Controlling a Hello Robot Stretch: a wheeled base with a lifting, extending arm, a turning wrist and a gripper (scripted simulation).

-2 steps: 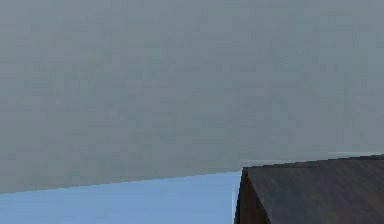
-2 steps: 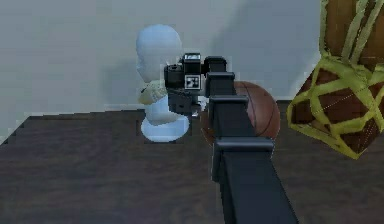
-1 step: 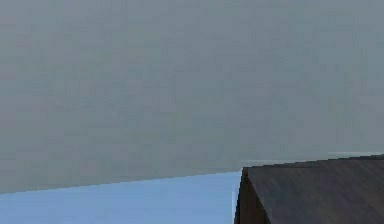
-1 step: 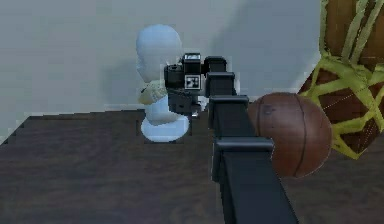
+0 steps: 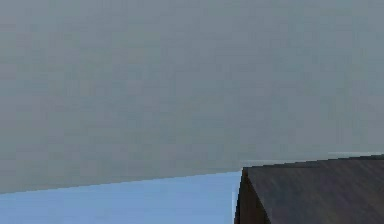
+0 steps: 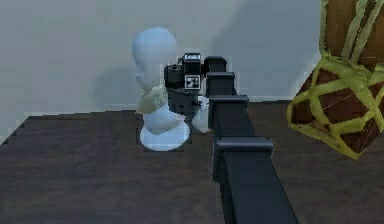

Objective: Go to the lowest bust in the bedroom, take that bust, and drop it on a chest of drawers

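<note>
Wall (image 5: 150, 80), grey and bare, takes up nearly all of the forward view, with a strip of blue floor (image 5: 100, 205) beneath it. At that view's lower right juts the corner of a dark wooden top (image 5: 320, 190). By my judgement the base is parked alongside this furniture so that the arm can reach out across it.

In the arm side view the same dark wooden top (image 6: 80, 160) spreads from the left edge. On it, left of the middle, the white bust (image 6: 157, 55) stands upright on its round foot, close to the back wall. It has not been lifted off the surface.

Just right of the bust, and overlapping its chest, is the gripper (image 6: 160, 103). It is level with the bust's body, which suits a grasp around the torso. Because the bust stands right at and behind the fingers, I cannot tell whether the gripper holds anything.

Next come the white squares (image 6: 190, 72), and then the arm (image 6: 240, 150), a dark bar stretched out from the bottom edge.

Far right, well apart from the bust, hangs or stands a brown thing (image 6: 340, 95) wrapped in yellow netting. It should not hinder a straight lift.

The task looks to be at the taking step.
</note>
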